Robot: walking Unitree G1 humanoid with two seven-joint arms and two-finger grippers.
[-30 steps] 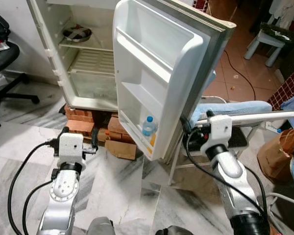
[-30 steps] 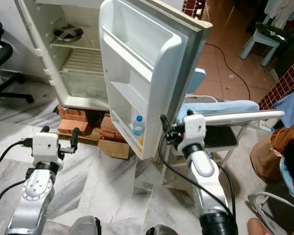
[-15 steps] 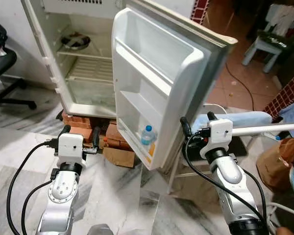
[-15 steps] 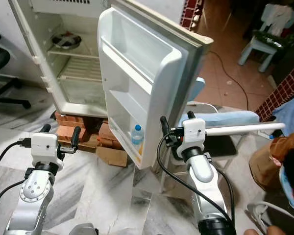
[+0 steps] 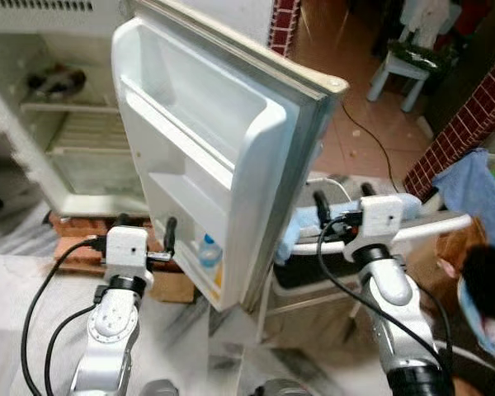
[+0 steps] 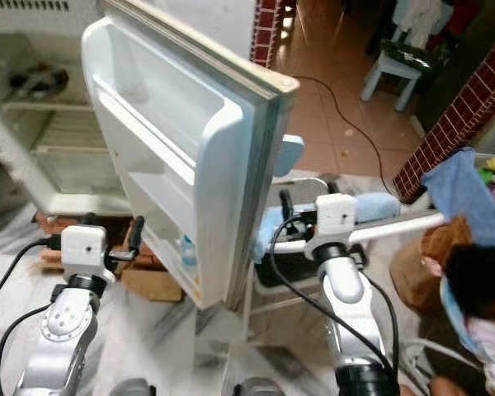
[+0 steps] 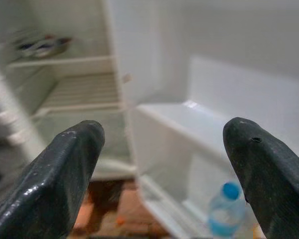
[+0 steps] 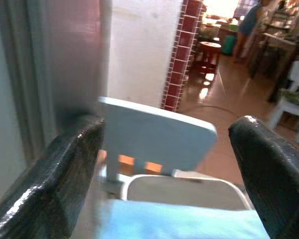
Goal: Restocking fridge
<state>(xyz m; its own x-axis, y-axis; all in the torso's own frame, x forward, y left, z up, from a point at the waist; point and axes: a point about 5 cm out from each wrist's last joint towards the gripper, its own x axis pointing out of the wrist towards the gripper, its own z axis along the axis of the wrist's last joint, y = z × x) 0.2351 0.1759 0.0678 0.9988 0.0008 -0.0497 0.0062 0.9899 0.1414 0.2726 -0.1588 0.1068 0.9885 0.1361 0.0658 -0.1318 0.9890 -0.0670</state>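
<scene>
Standing wide open at the left, the fridge shows wire shelves, and its door swings out toward the robot. A light blue chair sits behind the door's outer face on the right. Low in the door's bottom rack stands a water bottle. The left end effector hangs released near that rack, and the right end effector is released too, raised beside the door's edge.
</scene>
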